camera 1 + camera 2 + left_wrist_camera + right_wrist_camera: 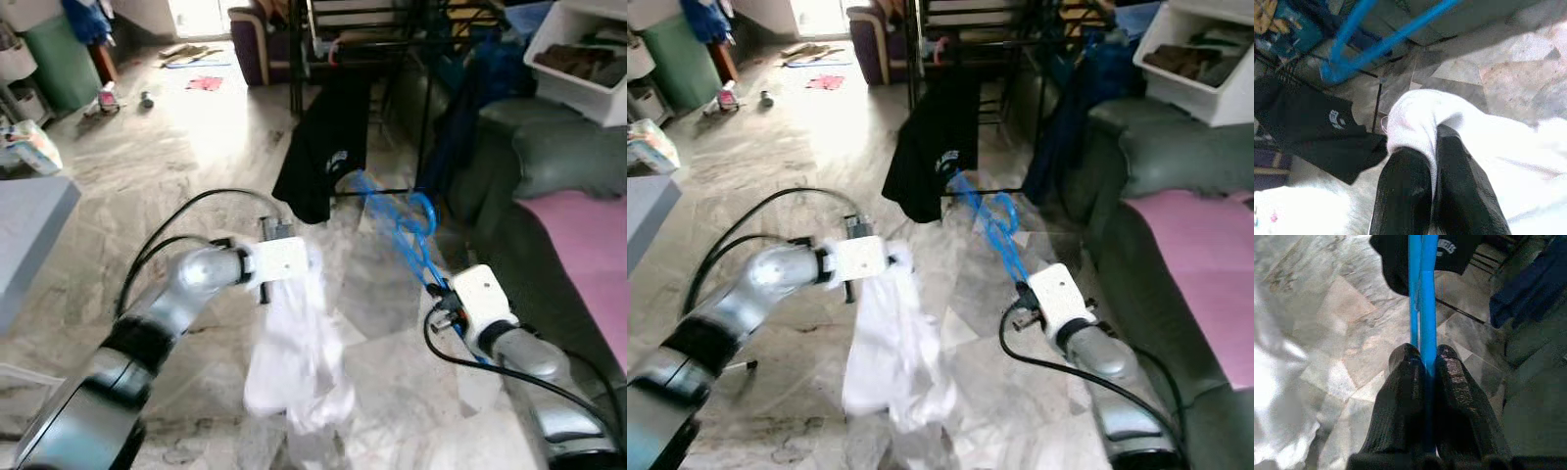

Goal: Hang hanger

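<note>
Your right gripper [1425, 363] is clamping the blue hanger [407, 230] at frame centre — your left gripper [1432, 147] is pinching a white garment [294, 362]; upper right, a white bin [578, 59] is holding dark items.

From my head cameras the left gripper [1432, 147] is buried in the white garment [294, 343] – I can't see its fingers there. The blue hanger [402, 220] blurs where it meets the black shirt [323, 147], and its hook is hard to trace. The right gripper [1424, 357] sits behind its own white wrist housing [480, 299] – fingertips hidden
</note>
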Controlling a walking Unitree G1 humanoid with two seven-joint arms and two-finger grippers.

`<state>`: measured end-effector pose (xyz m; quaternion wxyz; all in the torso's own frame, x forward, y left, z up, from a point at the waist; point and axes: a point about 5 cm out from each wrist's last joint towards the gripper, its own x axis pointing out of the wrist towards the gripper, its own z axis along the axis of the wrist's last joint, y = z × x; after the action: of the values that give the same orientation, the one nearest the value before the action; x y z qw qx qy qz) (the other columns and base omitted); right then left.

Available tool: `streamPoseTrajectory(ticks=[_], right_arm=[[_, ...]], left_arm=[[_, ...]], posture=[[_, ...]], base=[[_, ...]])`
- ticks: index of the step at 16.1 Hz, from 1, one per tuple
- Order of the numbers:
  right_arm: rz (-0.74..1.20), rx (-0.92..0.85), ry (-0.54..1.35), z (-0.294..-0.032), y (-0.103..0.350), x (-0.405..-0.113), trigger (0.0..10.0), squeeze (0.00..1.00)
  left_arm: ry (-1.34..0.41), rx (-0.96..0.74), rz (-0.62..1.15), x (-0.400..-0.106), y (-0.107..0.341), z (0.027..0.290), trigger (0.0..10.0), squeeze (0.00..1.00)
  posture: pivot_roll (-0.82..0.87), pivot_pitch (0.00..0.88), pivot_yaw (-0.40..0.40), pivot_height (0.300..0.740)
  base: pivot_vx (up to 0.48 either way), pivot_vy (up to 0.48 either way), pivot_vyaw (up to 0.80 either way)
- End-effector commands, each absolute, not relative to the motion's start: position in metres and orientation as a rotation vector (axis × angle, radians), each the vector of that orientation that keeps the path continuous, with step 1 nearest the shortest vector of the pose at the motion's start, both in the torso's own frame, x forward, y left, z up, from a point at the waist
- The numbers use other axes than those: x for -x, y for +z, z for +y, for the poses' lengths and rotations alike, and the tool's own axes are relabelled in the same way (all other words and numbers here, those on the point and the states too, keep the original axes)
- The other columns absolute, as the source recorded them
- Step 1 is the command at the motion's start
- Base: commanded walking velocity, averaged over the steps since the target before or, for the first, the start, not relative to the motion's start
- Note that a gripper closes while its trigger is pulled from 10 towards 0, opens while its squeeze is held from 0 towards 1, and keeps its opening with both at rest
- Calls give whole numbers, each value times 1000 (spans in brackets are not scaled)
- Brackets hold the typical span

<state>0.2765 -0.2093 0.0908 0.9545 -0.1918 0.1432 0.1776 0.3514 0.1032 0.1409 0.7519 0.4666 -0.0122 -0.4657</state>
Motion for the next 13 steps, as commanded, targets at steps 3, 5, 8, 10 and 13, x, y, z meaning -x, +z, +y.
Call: streamPoseTrajectory(ticks=[3,5,8,10,13], right_arm=[[336,406,486,-218,100,-265,10000,0],[348,451,444,-241,108,-264,10000,0],[373,476,493,-252,117,-263,10000,0],[397,457,584,-250,121,-261,10000,0],[461,413,751,-244,118,-247,10000,0]], left_arm=[[-948,-1140,-215,-368,170,94,10000,0],[-879,-1235,-280,-378,181,97,10000,0],[-885,-1265,-349,-379,191,100,10000,0],[-907,-1277,-409,-377,194,102,10000,0],[-900,-1348,-508,-374,196,103,10000,0]], posture=[[-59,25,68,740],[-59,20,77,740],[-56,15,75,740],[-52,15,74,740],[-39,12,75,740]], base=[[0,0,0],[0,0,0],[0,0,0],[0,0,0],[0,0,0]])
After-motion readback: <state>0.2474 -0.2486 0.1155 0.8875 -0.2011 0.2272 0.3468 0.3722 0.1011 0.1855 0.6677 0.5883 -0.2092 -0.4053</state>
